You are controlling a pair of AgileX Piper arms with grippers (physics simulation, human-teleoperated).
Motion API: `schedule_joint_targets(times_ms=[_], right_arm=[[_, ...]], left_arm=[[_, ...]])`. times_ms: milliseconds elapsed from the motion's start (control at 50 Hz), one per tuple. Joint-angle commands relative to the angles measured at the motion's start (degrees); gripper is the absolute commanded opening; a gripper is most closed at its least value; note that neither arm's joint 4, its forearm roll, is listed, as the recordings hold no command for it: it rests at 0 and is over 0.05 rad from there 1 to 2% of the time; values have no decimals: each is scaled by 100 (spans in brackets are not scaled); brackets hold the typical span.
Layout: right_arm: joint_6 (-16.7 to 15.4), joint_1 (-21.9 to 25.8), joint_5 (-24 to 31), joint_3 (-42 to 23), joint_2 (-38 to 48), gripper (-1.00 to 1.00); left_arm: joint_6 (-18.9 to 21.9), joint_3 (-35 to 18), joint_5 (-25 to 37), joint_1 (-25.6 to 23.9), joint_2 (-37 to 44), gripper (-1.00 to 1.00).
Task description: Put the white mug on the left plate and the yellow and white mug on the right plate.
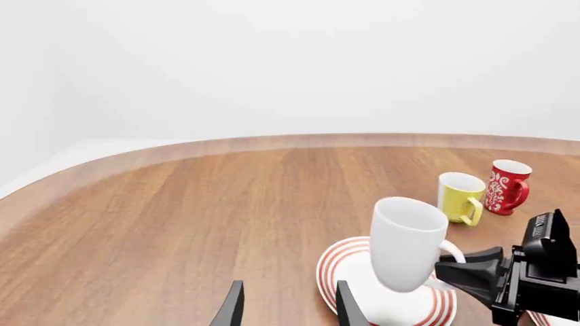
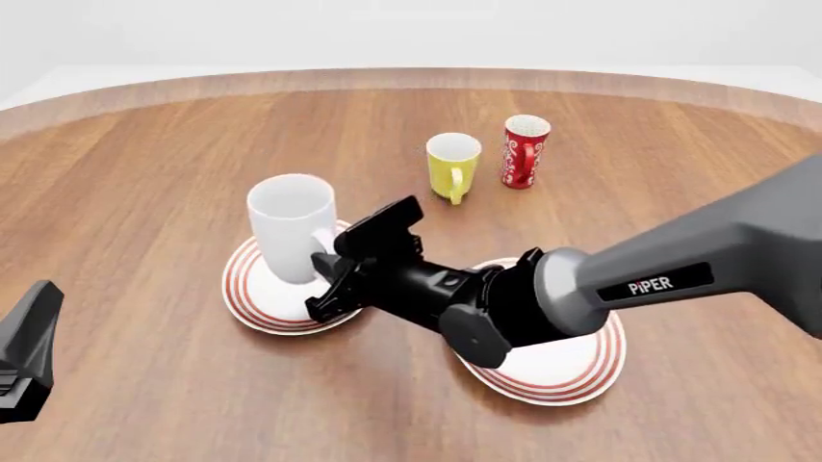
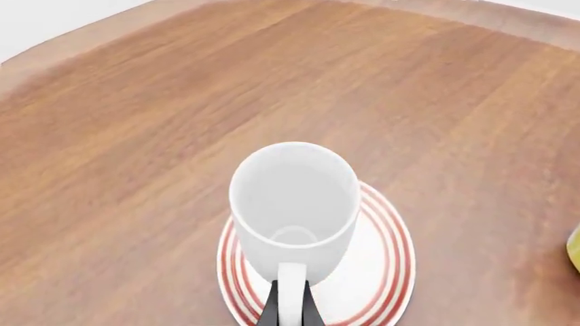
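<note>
The white mug (image 2: 293, 223) stands upright over the left plate (image 2: 257, 300), slightly tilted; whether its base touches the plate I cannot tell. My right gripper (image 2: 329, 277) is shut on the mug's handle (image 3: 291, 282), its fingers (image 3: 272, 311) pinching it from both sides. The yellow and white mug (image 2: 452, 164) stands on the table behind the plates. The right plate (image 2: 572, 371) lies partly under my right arm with nothing on it. My left gripper (image 1: 288, 311) is open and holds nothing, near the table's front left, short of the left plate (image 1: 349, 268).
A slim red cup (image 2: 523, 150) with white swirls stands just right of the yellow and white mug (image 1: 460, 197). The curved table edge (image 2: 385, 75) runs along the back. Bare wood (image 2: 115, 173) lies to the left of the plates.
</note>
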Motion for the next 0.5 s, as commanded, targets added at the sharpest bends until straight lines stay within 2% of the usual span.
schedule_joint_targets(times_ms=[20,500], right_arm=[[93,-11,41,-99,98,-100],[226,-26,140,-239,306,-100]], left_arm=[[0,0,0,0,0,100],[0,0,0,0,0,100]])
